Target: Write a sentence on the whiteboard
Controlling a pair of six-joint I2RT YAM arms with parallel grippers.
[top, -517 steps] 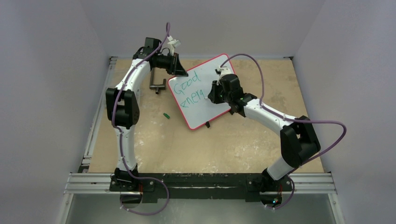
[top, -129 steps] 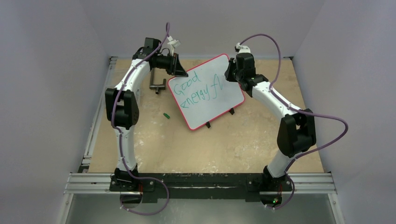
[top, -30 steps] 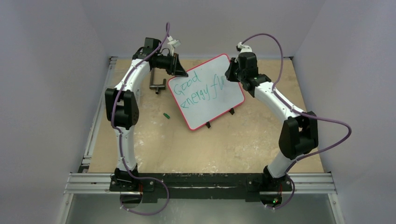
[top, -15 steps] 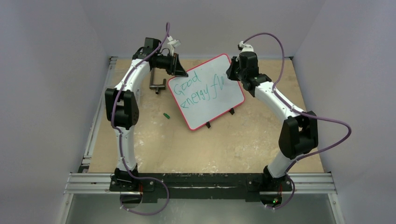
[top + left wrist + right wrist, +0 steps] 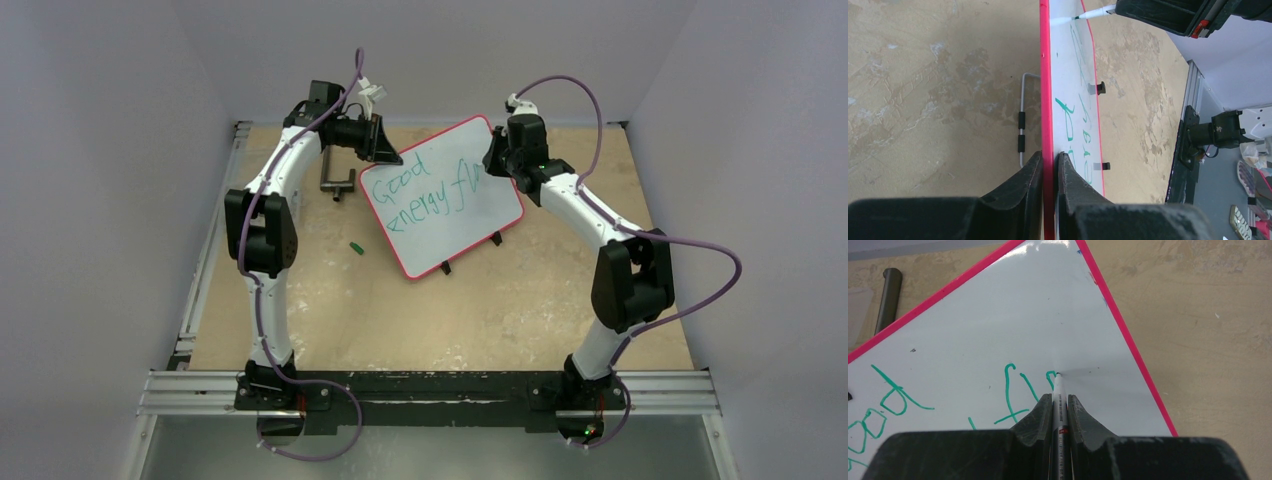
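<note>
Surface: whiteboard (image 5: pixel 462 230), green handwriting.
Upper line of the sentence (image 5: pixel 425 196): "Good".
Lower line: it read "energy fl", then one letter was only begun.

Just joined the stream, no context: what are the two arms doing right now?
The left gripper is shut on the red edge of the whiteboard, steadying it. The right gripper is shut on a marker, with the tip touching the board near its far right corner. The sentence is in green and reads "Good energy fl", with another small stroke at the marker tip, so the writing looks unfinished.
</note>
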